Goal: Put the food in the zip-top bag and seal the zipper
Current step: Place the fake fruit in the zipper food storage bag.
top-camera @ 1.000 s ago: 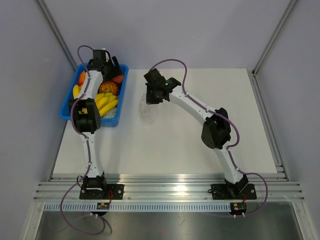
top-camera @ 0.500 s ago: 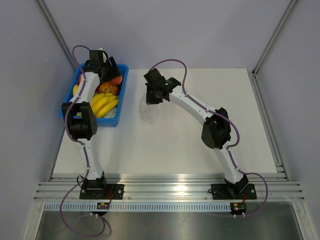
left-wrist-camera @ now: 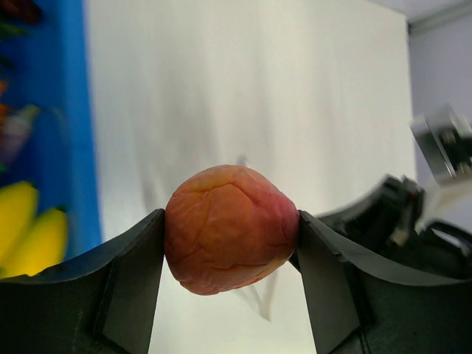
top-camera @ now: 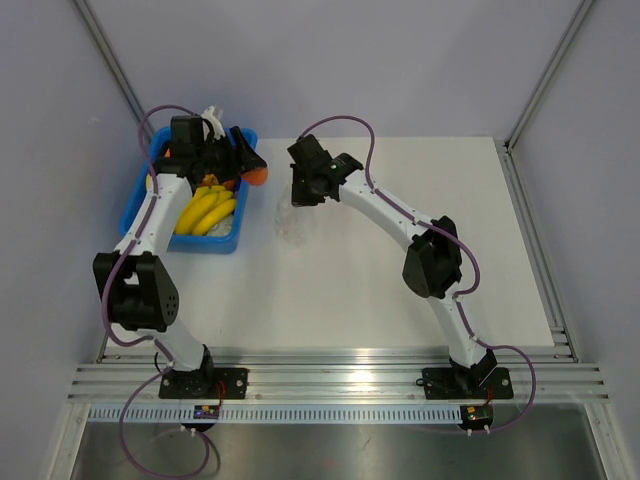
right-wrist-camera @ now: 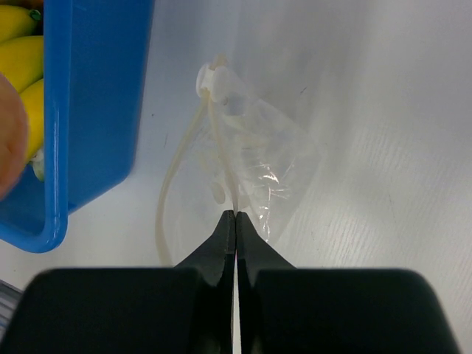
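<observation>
The food, a round orange-red peach (left-wrist-camera: 230, 230), is pinched between the two dark fingers of my left gripper (left-wrist-camera: 230, 236). It hangs in the air just past the right rim of the blue bin. From above, the peach (top-camera: 258, 176) is a short way left of the right gripper (top-camera: 297, 197). The zip-top bag (right-wrist-camera: 262, 158) hangs crinkled and clear over the white table. My right gripper (right-wrist-camera: 235, 215) is shut on one lip of its mouth, on the pale zipper strip (right-wrist-camera: 225, 140). The other lip (right-wrist-camera: 166, 199) bows out to the left, so the mouth gapes. The bag (top-camera: 291, 224) shows faintly in the top view.
The blue bin (top-camera: 133, 216) stands at the table's back left with yellow bananas (top-camera: 206, 208) and other fruit in it. Its corner (right-wrist-camera: 96, 110) lies close to the left of the bag. The right arm's wrist (left-wrist-camera: 413, 214) shows at the edge of the left wrist view.
My left arm has lifted the peach out of the bin and swung it right, towards the bag. The right gripper has stayed shut on the bag's edge.
</observation>
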